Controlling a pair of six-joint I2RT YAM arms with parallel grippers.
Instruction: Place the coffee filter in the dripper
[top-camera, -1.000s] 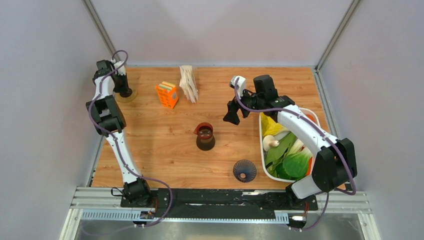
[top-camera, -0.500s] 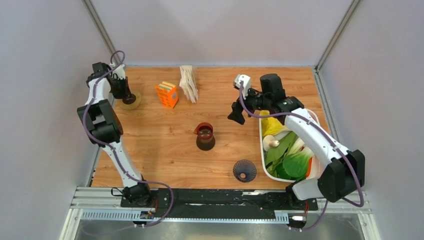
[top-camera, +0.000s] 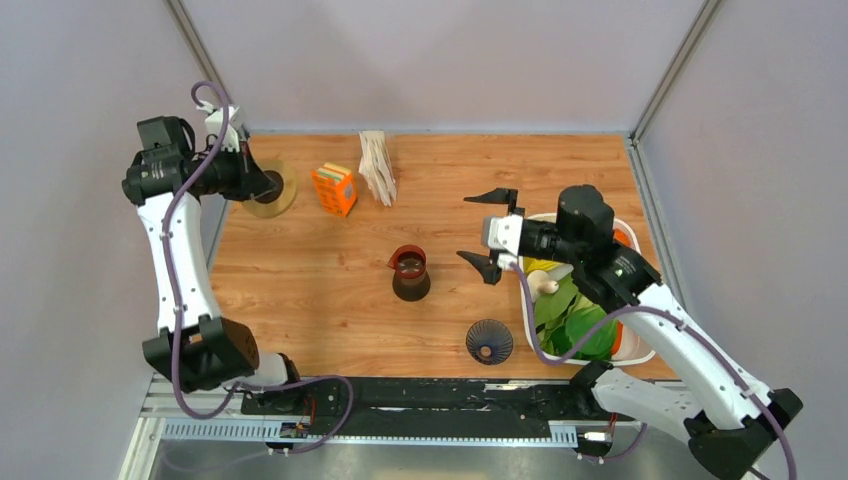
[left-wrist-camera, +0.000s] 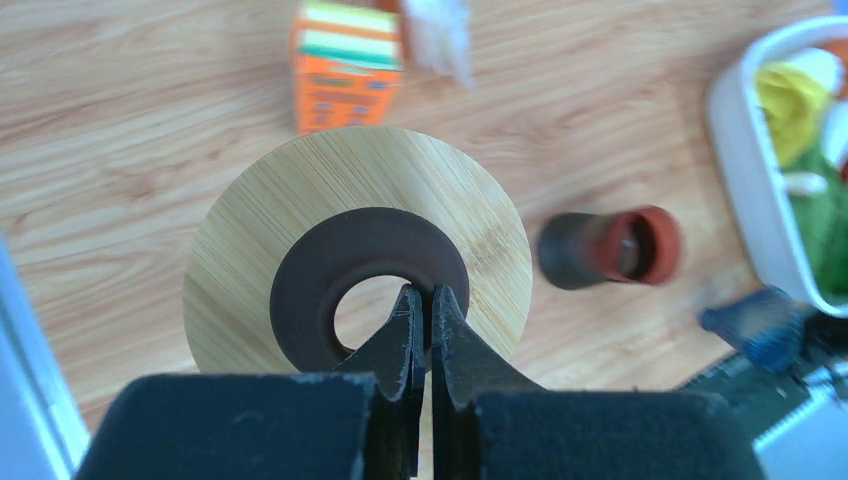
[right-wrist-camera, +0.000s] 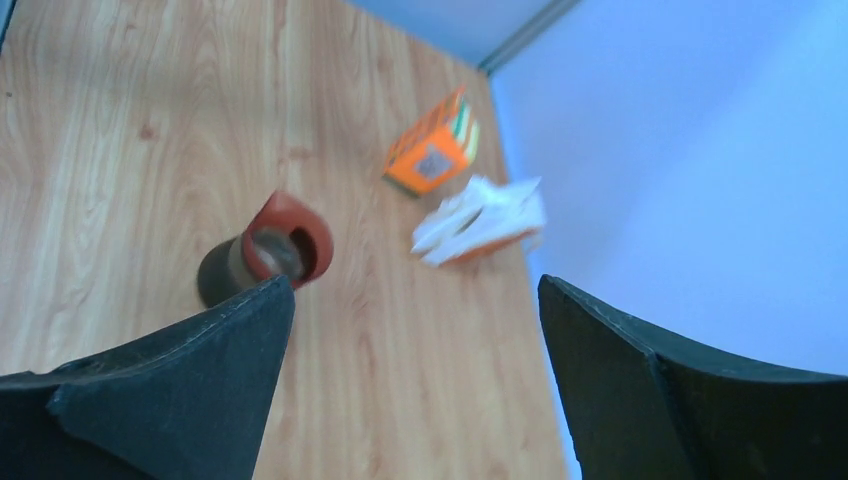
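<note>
A robot test cell in a lab: in the top view, plain pale partition walls (top-camera: 440, 60) with metal corner posts (top-camera: 203, 60) box in a wood-grain tabletop (top-camera: 320, 290), and a metal rail (top-camera: 190, 408) along the bottom edge carries two cabled robot arms (top-camera: 178, 262).

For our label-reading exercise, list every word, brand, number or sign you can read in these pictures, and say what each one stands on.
No text can be read in any view.
The orange box has a pale printed patch on one face and green and yellow stripes on another, all too small and blurred to read.
I can make out no lettering on anything else.
</note>
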